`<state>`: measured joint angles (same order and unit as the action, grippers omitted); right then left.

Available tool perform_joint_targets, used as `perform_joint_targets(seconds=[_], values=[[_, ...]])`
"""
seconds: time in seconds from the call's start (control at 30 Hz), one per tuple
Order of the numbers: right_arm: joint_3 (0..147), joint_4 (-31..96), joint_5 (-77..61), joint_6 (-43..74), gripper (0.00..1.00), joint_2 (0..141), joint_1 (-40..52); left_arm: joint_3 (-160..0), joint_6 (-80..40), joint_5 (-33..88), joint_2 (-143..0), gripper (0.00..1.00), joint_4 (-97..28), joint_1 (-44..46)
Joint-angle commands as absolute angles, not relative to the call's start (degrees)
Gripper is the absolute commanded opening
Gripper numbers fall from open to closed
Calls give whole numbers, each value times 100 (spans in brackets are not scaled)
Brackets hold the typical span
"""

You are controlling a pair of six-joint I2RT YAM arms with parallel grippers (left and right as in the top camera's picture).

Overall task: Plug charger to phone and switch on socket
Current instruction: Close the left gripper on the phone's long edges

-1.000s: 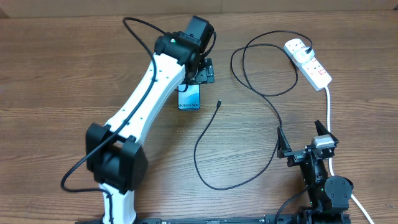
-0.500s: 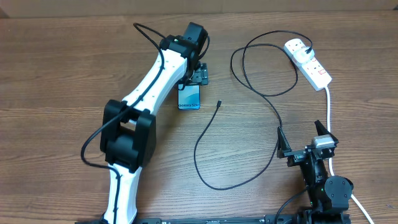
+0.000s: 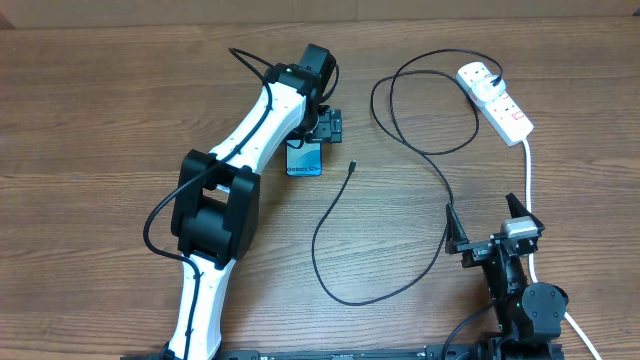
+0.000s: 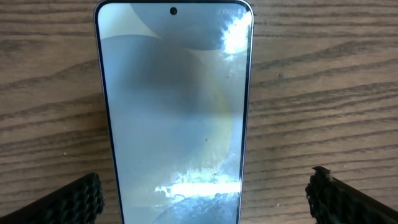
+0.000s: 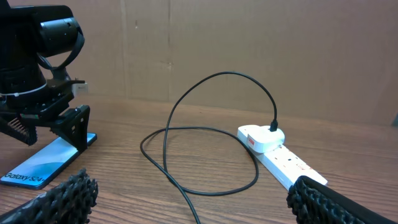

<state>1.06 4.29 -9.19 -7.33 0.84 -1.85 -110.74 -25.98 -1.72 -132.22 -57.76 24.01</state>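
Brown wood-grain bench (image 3: pixel 90 110) carries everything, with a plain tan wall behind it in the right wrist view. Take the phone (image 3: pixel 305 160) as the landmark: it lies flat, screen up, left of centre. The left arm reaches to it from the near-left, and the left pincer (image 3: pixel 324 126) hangs over the phone's far end with its jaws spread wide, one on either side of the screen, holding nothing. Just right of the phone lies the charger's (image 3: pixel 316 240) small connector tip (image 3: pixel 352 166), apart from the phone. The black cable loops nearer than the phone, then curves away right to its plug (image 3: pixel 497 74), seated in the white power strip (image 3: pixel 500 102) far right of the phone. Near-right of the phone, the right pincer (image 3: pixel 481 208) stands spread and empty.
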Motion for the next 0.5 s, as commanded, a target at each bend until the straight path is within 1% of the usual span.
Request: perform_joint_targets(seconds=[0.0,0.47], values=[[49,403,-928,-735,100,16,-211,-11177,-2681,-338,-13347,100,-5824,2403],[49,403,-928,-735,100,16,-211,-11135,-2615,-504,-13428,100,-5660,2377]])
